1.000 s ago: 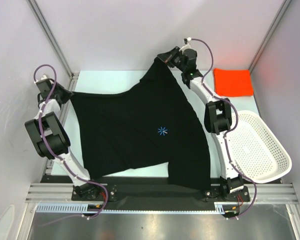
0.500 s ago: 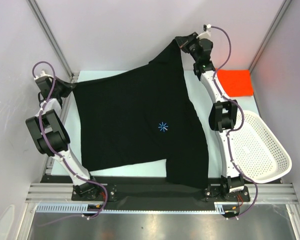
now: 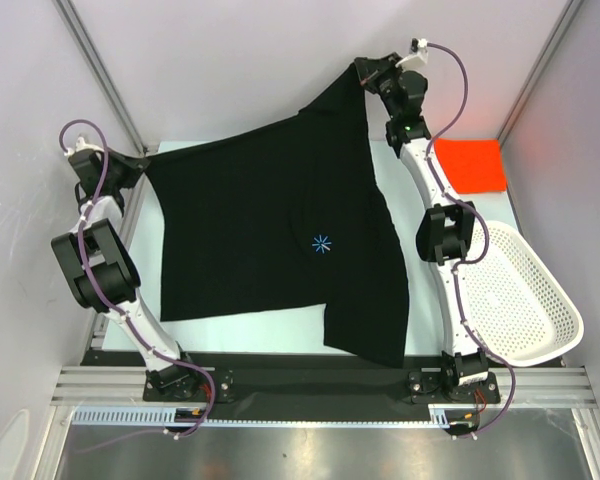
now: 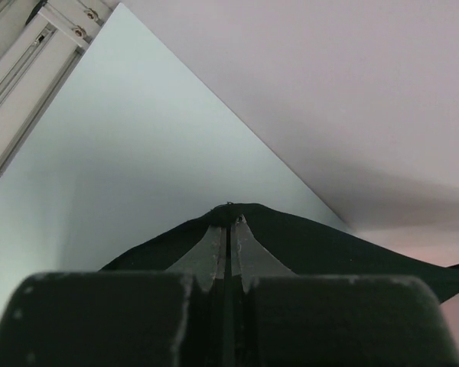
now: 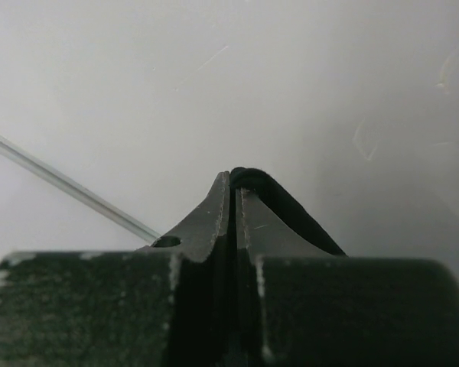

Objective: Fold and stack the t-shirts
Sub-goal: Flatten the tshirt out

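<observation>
- Across the middle of the table (image 3: pixel 240 332), the black t-shirt (image 3: pixel 260 240) is hanging stretched between the two arms. Its pale blue starburst print (image 3: pixel 322 243) is facing up just right of centre, and one lower corner is drooping past the near edge at 5 o'clock.
- At 10 o'clock the left tool (image 4: pixel 228 229) is pinching a corner of the black cloth, its fingers pressing together with only fabric between them.
- At 1 o'clock the right tool (image 5: pixel 231 191) is gripping a rolled edge of the same shirt, fingers clamping fully onto it. It seems to be holding that corner up off the table, in front of the back wall (image 3: pixel 230 60).
- At 2 o'clock the orange-red t-shirt (image 3: pixel 468 165) is lying as a neat flat rectangle, so I am judging that one as already folded.
- Progress is looking like roughly halfway: the black shirt is only being spread out, with no fold showing in it yet. Folding it and stacking it with the orange-red one are remaining.
- At 4 o'clock a white mesh basket (image 3: pixel 540 300) is sitting beside the right arm, apart from both shirts.
- Around all this the table is showing a pale, smooth, matte top, with plain light walls closing it in on three sides. A metal rail (image 3: pixel 310 385) along the near edge is carrying the arm bases.
</observation>
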Available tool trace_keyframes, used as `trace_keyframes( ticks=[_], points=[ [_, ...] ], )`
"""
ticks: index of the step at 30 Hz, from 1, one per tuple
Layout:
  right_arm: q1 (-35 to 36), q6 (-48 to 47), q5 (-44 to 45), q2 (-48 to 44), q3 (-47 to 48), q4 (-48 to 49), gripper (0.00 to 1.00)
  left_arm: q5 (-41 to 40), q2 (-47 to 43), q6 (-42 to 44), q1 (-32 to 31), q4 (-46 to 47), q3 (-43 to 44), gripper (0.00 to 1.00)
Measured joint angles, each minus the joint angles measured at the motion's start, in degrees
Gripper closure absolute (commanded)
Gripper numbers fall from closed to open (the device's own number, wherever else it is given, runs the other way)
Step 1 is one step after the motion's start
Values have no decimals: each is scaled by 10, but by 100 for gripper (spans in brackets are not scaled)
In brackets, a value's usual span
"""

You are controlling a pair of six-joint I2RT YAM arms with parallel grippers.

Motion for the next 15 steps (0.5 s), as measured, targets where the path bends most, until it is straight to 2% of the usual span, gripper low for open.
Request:
trace_keyframes(
  ticks=[2, 3, 4, 5, 6, 9, 10, 12, 14, 15],
  points=[
    [0, -2, 3, 0, 0, 1, 100, 1, 0, 0, -1, -1, 4, 93],
    [0, -2, 2, 0, 0, 0, 96, 3, 0, 1, -2, -2, 6, 78],
    [-1, -1, 2, 0, 0, -3, 78, 4, 1, 5, -3, -5, 12, 73],
    [-1, 1, 2, 0, 0, -7, 69, 3, 3, 7, -6, -12, 24, 68],
    [-2, 0, 2, 0, 0, -12, 62, -1, 5, 12, -8, -20, 35, 53],
    [-9, -1, -6, -2, 0, -40, 45, -22, 9, 37, -15, -70, 76, 39],
    [-12, -1, -9, -3, -2, -56, 38, -32, 9, 49, -17, -94, 89, 38],
    [-20, 2, -13, -15, -18, -104, 34, -55, 1, 68, -23, -131, 95, 38],
    [-30, 3, -17, -35, -43, -169, 28, -78, -20, 83, -27, -166, 70, 40],
    [-35, 4, -18, -47, -59, -203, 26, -94, -38, 90, -29, -190, 47, 45]
  ],
)
